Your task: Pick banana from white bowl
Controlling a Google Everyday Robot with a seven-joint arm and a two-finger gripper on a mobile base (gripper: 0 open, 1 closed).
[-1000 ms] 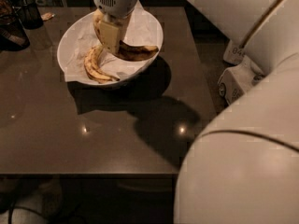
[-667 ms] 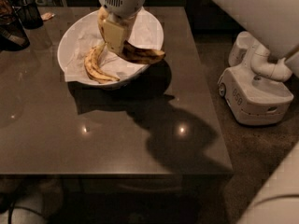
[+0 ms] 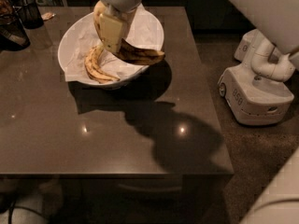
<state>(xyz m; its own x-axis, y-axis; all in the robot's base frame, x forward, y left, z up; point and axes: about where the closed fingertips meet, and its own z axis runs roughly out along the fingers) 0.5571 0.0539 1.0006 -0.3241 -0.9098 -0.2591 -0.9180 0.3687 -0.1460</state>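
Observation:
The white bowl point(image 3: 70, 41), lined with crumpled white paper, stands at the far left-centre of the dark table. My gripper point(image 3: 112, 36) hangs over the bowl's middle and is shut on the banana point(image 3: 140, 55), which is brown-blotched with a dark tip. The banana is lifted off the paper and points right, its free end over the bowl's right rim. A second, yellower banana point(image 3: 96, 68) lies in the bowl at the left, under and beside the gripper.
Two dark containers stand at the table's far left corner, with a small wrapper point(image 3: 46, 16) nearby. A white robot base point(image 3: 257, 92) sits on the floor right of the table. My arm fills the upper right.
The gripper has risen a little with the blotched banana, whose free end now reaches past the bowl's right rim. My arm has drawn back toward the lower right corner.

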